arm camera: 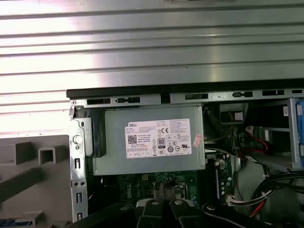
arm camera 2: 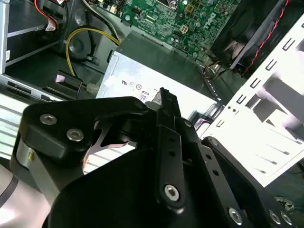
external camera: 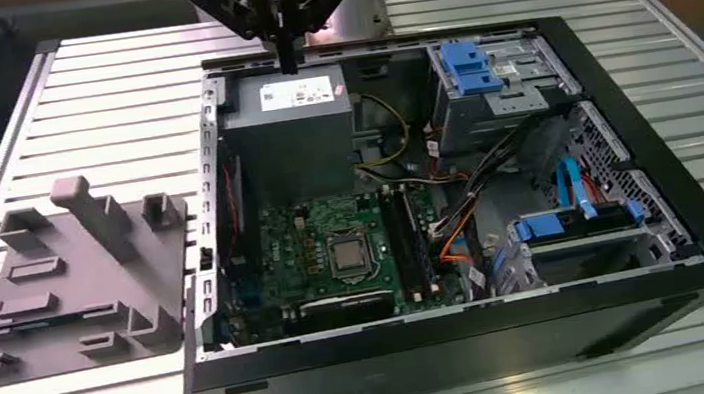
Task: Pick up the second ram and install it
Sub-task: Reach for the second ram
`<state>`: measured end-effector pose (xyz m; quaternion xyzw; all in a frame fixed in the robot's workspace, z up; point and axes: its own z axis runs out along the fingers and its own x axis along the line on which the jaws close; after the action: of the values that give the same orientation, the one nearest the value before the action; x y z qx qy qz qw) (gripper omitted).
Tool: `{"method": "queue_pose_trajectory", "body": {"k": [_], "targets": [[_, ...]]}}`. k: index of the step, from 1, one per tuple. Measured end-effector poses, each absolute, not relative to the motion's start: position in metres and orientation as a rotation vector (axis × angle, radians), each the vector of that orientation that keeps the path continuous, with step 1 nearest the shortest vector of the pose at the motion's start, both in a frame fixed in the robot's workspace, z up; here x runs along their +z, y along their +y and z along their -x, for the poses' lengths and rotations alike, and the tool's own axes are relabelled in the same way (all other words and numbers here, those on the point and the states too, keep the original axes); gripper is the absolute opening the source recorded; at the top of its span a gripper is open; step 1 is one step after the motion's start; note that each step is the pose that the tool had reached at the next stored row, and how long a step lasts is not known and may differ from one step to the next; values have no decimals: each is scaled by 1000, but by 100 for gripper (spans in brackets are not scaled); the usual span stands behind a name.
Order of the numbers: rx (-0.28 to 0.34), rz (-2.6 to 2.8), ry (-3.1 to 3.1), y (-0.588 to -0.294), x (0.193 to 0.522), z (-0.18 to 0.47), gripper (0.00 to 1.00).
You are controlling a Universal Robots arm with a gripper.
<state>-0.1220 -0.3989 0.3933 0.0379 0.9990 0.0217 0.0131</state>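
I can't tell you for certain where the second ram is. In the exterior view a thin dark strip (external camera: pixel 55 316) lies along the near half of the grey tray (external camera: pixel 76 246), and it is too small to say whether that is the stick. The tray, with its upright posts, sits on the bench (external camera: pixel 113 115) at 9 o'clock from the open computer case (external camera: pixel 451 346), just beside it.

Your end effector (external camera: pixel 291 61) hangs over the case's 12 o'clock edge. In both wrist views (arm camera 2: pixel 164 95) (arm camera: pixel 161 191) its fingers are pressed together above the power supply (arm camera: pixel 114 142), with nothing I can make out between them.

Inside the case, the power supply fills the 11 o'clock corner. The motherboard (external camera: pixel 318 251) lies at 7 o'clock, with long black sockets (external camera: pixel 400 236) along its 3 o'clock side. Blue-clipped drive bays (external camera: pixel 471 66) sit at 1 and 4 o'clock.
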Motion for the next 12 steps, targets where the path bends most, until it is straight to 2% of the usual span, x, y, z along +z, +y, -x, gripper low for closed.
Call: {"method": "queue_pose_trajectory", "body": {"k": [12], "targets": [[68, -118, 3112, -399, 393, 125, 11]]}}
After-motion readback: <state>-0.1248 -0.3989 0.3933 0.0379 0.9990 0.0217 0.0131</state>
